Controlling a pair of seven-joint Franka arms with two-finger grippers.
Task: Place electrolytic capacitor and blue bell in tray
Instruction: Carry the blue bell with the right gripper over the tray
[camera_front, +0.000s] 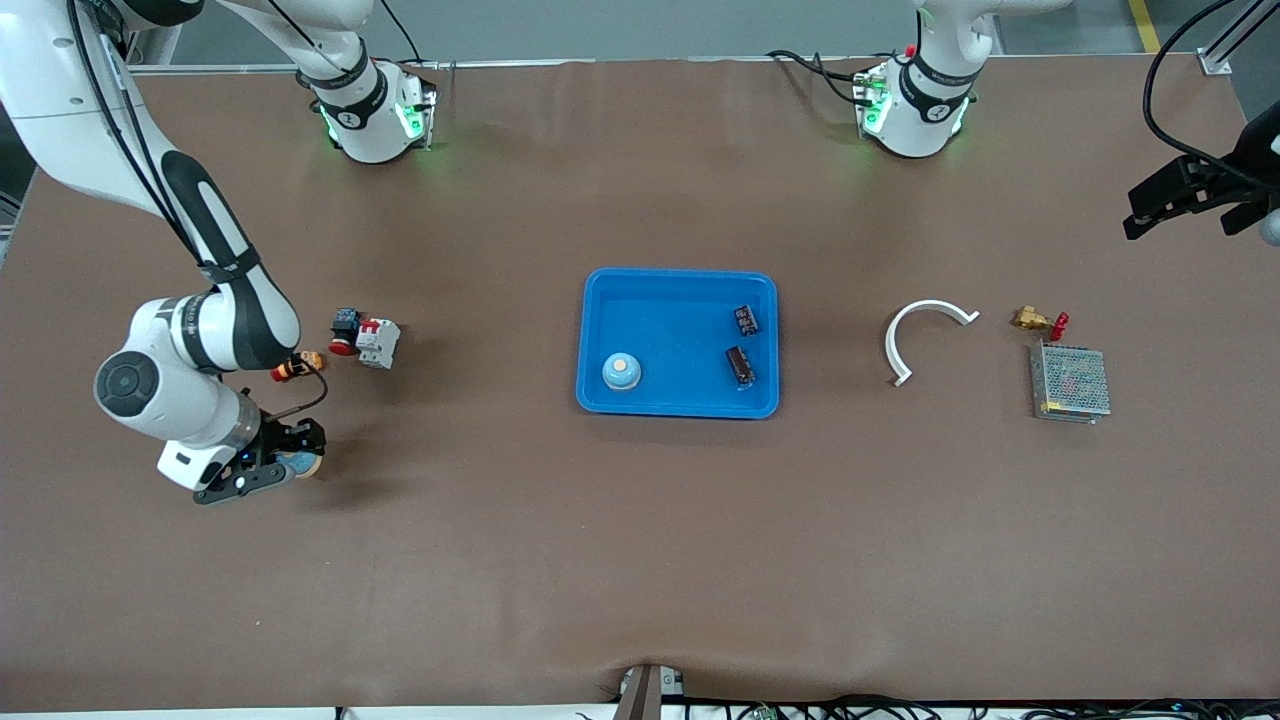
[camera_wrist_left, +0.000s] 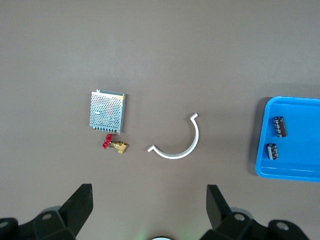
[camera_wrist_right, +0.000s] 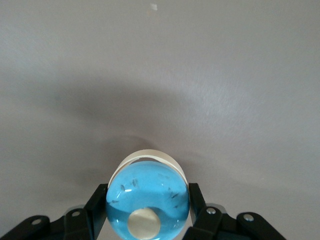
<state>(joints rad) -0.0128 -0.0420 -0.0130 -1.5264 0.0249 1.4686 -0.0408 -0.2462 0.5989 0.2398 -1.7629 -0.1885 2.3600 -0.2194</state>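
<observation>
While the right gripper (camera_front: 272, 470) squeezes a blue bell (camera_wrist_right: 148, 197) between its fingers, it sits low over the table at the right arm's end, well apart from the tray (camera_front: 600, 300). The right wrist view shows the bell's round blue dome held from both sides, with its pale base ring just past it.

The blue tray lies in the middle of the table. It already has another blue bell (camera_front: 621, 371) in it, and two dark capacitors (camera_front: 741, 364) lie in the tray toward the left arm's end.

The left gripper (camera_wrist_left: 150, 220) hangs high over the left arm's end of the table with its fingers spread wide, holding nothing. That arm waits. Below it lie a white curved clip (camera_front: 922, 333), a small brass valve (camera_front: 1036, 321) with a red handle, and a metal mesh box (camera_front: 1070, 382).

The step in hand looks like carrying the held bell to the tray. To do it well, the arm should lift the bell straight up first, so the round dome does not slip. Then it should go over the tray's rim, pick a bare spot away from the other bell, come down low, and only then let go.
</observation>
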